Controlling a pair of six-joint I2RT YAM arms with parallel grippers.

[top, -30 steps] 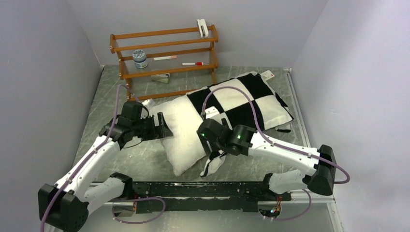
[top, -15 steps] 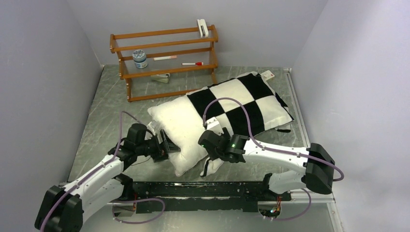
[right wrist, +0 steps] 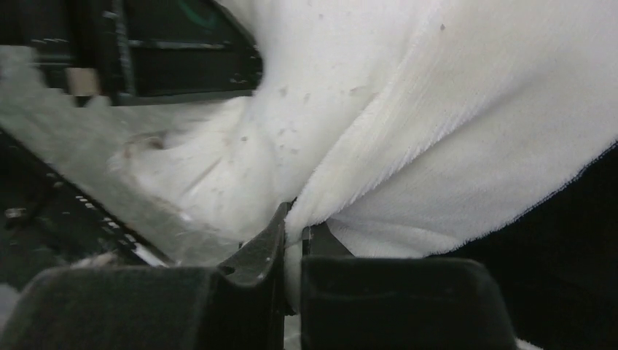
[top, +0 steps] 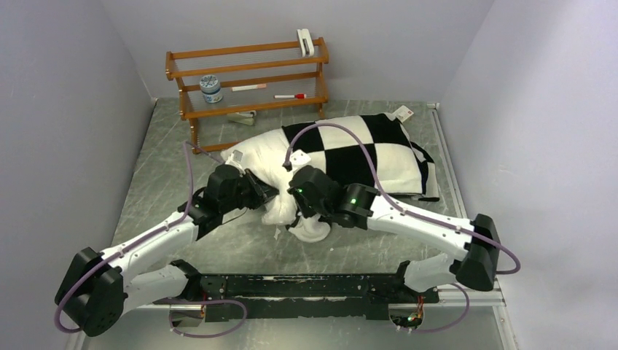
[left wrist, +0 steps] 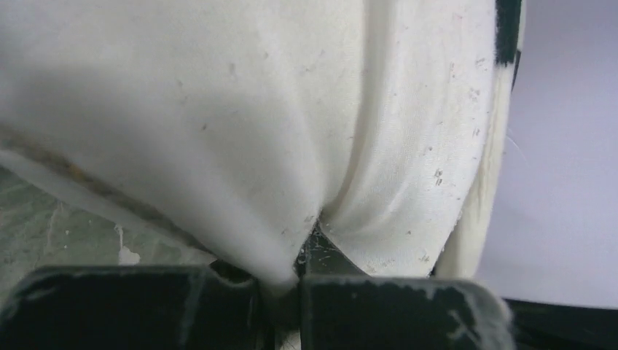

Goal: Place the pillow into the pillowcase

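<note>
At back left of the grey table [top: 146, 168], a wooden rack [top: 248, 73] stands against the wall, with a small jar [top: 210, 89] and a red marker [top: 290, 95] on its middle shelf.

Near mid-table the left gripper [top: 261, 195] reaches in from the left. Its jaws are closed tight on a fold of the pillow [top: 262, 164]. In the left wrist view the smooth white cover puckers right at the fingertips. The pillow lies across the middle of the table, its left end bare and bunched, the rest tucked inside the pillowcase [top: 364, 149].

Just to the right, the right gripper [top: 295, 203] comes in from the right side. Its jaws are also closed, clamped on the plush white edge of the pillowcase at its open mouth. The two grippers sit close together on either side of the exposed white end.

The black-and-white checked pillowcase stretches toward the back right, covering the greater part of the pillow. A small white tag [top: 405, 113] shows at its far right corner.
</note>
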